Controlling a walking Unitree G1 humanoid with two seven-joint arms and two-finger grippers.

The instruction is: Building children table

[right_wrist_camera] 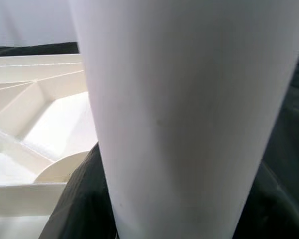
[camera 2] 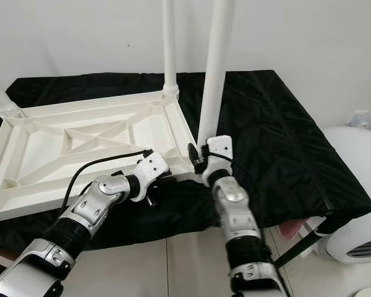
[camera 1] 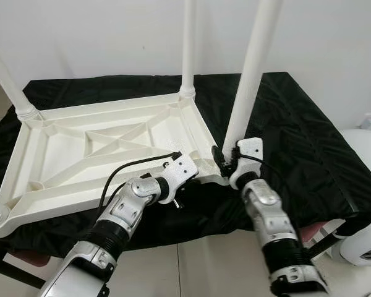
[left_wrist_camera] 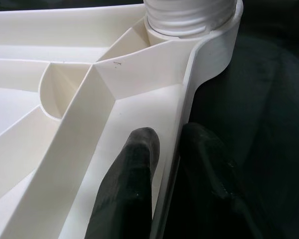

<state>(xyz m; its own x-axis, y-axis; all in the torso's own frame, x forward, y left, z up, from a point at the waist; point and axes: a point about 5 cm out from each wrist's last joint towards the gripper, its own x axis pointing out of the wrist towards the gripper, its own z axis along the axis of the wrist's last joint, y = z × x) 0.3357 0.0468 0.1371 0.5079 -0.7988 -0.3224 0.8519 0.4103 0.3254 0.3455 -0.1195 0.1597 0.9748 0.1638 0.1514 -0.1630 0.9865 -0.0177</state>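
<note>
The tabletop (camera 1: 105,154) rim is being pinched by the left gripper (left_wrist_camera: 164,164) for steadiness while the last leg (camera 1: 250,74) is being clamped by the right gripper (camera 1: 226,162) for seating.

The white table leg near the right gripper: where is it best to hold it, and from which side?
Probably low on the leg's round shaft, just above the tabletop's corner socket, coming from the robot's side, where the right gripper sits. The smooth, near-upright tube suits fingers closing across it.

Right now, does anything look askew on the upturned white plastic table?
No. The white plastic leg by the right gripper stands straight like the far corner leg. The left gripper pinches the tabletop's rim.
</note>
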